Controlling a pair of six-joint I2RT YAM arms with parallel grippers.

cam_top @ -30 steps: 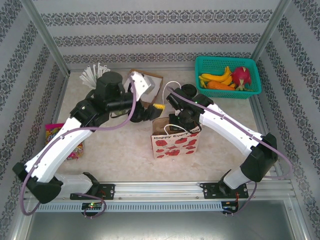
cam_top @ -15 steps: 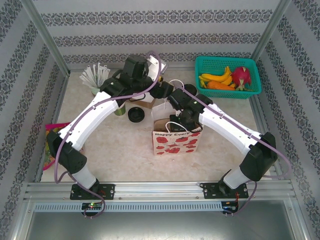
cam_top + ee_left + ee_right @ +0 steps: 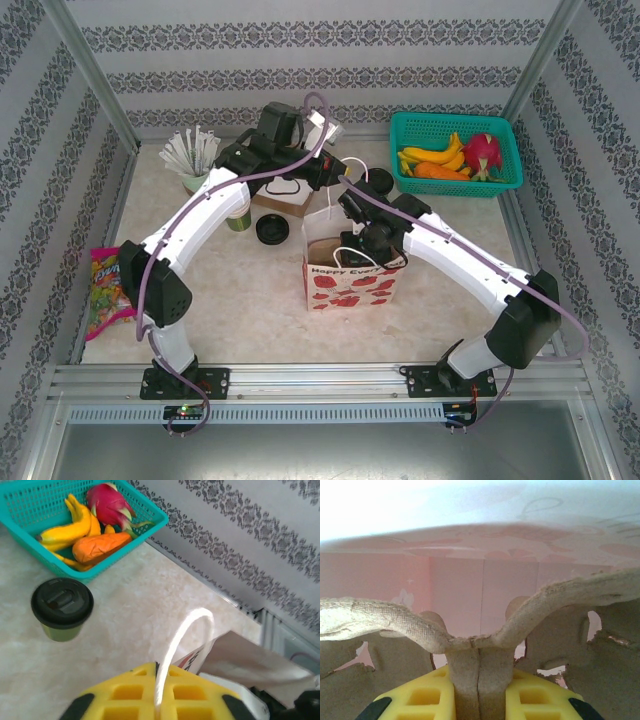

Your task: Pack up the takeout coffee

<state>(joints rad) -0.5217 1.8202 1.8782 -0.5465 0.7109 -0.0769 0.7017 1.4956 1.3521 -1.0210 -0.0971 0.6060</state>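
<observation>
step: keep bag mouth open | my left gripper (image 3: 156, 700) is pinched tight on white handle (image 3: 187, 630) of paper bag (image 3: 350, 285) | my right gripper (image 3: 479, 690) clamps pulp carrier (image 3: 410, 622), probably inside bag | coffee cup (image 3: 62, 609) stands beyond bag | I should lift handle gently, straight up, no tearing

Work surface: pale beige marbled tabletop (image 3: 250, 310), matte, under bright even light with soft shadows. Enclosure walls are white with horizontal bands of grey ornamental print (image 3: 320, 75) on the back and both sides, joined by silver aluminium corner posts (image 3: 97, 80). A slotted aluminium rail (image 3: 320, 378) runs along the near edge.
</observation>
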